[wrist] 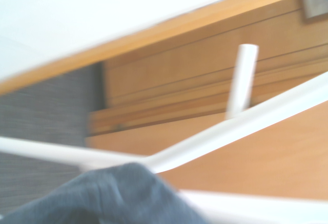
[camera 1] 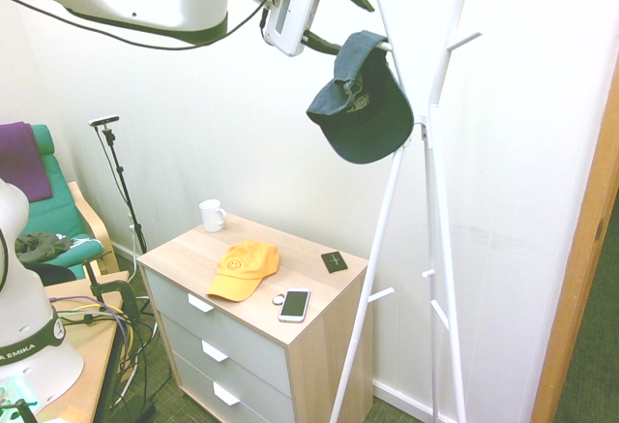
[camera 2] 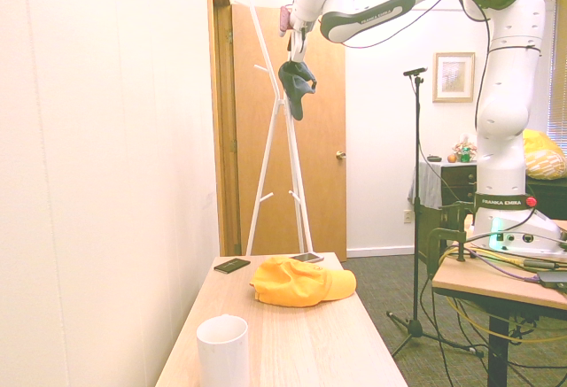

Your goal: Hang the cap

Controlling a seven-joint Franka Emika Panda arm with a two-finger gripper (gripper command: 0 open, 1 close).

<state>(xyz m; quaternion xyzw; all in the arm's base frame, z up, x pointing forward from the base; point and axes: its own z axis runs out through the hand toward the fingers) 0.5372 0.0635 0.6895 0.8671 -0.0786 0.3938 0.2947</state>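
Observation:
The dark navy cap [camera 1: 366,104] hangs from an upper peg of the white coat rack [camera 1: 432,142], brim pointing down. My gripper [camera 1: 354,28] is right beside the top of the cap, fingers spread apart and open, the lower finger close to the cap's back band. From the other side, the cap [camera 2: 295,88] dangles just under the gripper [camera 2: 293,43] against the rack [camera 2: 276,130]. The wrist view shows the cap's dark fabric [wrist: 118,196] below blurred white rack bars [wrist: 230,129].
A yellow-orange smiley cap [camera 1: 244,270], a white mug [camera 1: 211,215], a phone [camera 1: 294,304] and a small dark card [camera 1: 335,261] lie on a wooden drawer chest [camera 1: 184,249] below. A wooden door [camera 2: 323,139] stands behind the rack. A green armchair [camera 1: 48,215] is at left.

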